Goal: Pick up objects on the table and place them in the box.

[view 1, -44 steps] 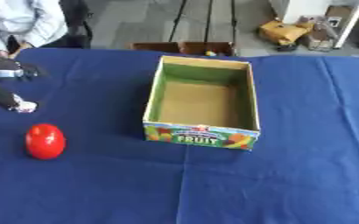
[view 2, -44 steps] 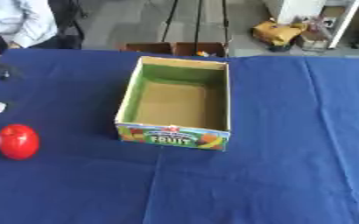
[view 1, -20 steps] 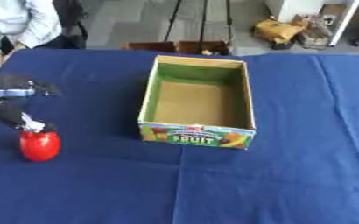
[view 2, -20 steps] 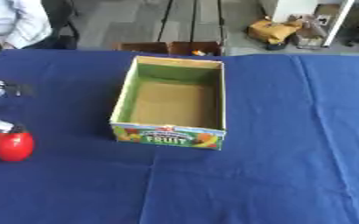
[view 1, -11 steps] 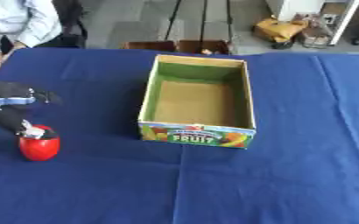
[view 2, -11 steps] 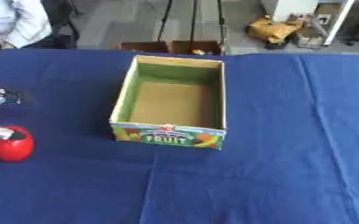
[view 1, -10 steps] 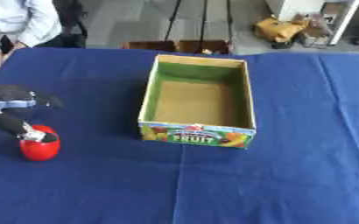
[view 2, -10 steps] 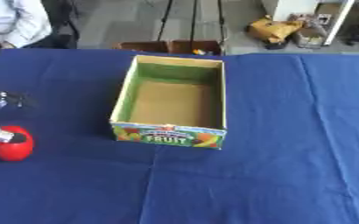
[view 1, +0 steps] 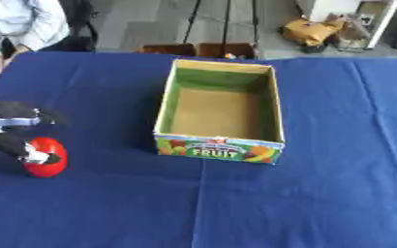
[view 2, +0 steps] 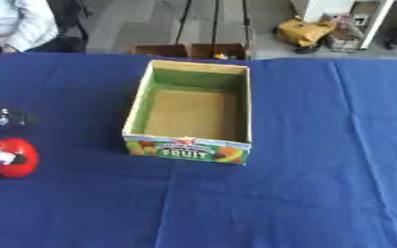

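A smooth, rounded red object lies on the blue-clothed table at the frame's left, well apart from the open cardboard box, while the left hand, cut off at the left edge, touches it with its fingers spread open.

Left hand: moved from the desk's left edge to the red fruit; my fingers are now at its side.
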Robot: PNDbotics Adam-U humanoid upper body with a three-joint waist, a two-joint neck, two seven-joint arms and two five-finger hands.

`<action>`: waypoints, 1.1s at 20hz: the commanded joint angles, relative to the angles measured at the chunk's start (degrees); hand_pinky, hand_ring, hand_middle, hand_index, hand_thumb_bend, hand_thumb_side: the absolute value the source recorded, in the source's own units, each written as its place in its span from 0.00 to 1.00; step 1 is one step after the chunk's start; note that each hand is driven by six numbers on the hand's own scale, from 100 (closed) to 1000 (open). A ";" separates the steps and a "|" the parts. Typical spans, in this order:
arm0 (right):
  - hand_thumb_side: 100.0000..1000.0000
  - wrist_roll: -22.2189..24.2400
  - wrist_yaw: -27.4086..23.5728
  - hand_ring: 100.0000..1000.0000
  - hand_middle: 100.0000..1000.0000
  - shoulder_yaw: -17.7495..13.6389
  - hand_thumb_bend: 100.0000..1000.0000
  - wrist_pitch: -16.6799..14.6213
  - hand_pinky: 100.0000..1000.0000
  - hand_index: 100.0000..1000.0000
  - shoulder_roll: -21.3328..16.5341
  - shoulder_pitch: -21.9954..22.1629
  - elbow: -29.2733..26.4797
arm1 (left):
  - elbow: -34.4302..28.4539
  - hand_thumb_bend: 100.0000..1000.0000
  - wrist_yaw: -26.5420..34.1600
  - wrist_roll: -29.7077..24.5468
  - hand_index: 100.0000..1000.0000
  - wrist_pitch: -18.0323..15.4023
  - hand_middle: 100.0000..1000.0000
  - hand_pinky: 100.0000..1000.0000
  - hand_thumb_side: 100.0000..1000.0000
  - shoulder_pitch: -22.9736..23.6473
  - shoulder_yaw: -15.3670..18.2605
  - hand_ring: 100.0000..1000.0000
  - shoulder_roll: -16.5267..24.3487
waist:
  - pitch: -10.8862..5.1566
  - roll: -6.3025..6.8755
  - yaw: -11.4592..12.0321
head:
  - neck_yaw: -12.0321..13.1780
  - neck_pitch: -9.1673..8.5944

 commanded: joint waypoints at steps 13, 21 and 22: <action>0.98 -0.58 -0.53 0.79 0.63 -0.36 0.00 -0.05 0.72 0.81 -0.52 -0.63 -0.86 | -0.74 0.46 1.18 -11.50 1.00 -12.08 1.00 0.69 0.80 0.57 0.44 0.85 2.76 | -0.54 -0.05 0.14 | 0.49 -0.53; 0.97 -1.09 -0.77 0.78 0.63 -0.35 0.00 -0.13 0.72 0.81 -0.48 -0.66 -0.86 | -0.05 0.36 2.07 -11.50 1.00 -9.80 1.00 0.56 0.70 0.26 0.65 0.76 2.71 | -0.60 -0.13 0.13 | 0.69 -0.83; 0.97 -1.18 -0.80 0.78 0.63 -0.35 0.00 -0.16 0.71 0.81 -0.48 -0.67 -0.86 | -0.16 0.36 1.75 -11.50 1.00 -9.72 1.00 0.55 0.70 0.19 0.67 0.77 2.76 | -0.59 -0.13 0.13 | 0.72 -0.84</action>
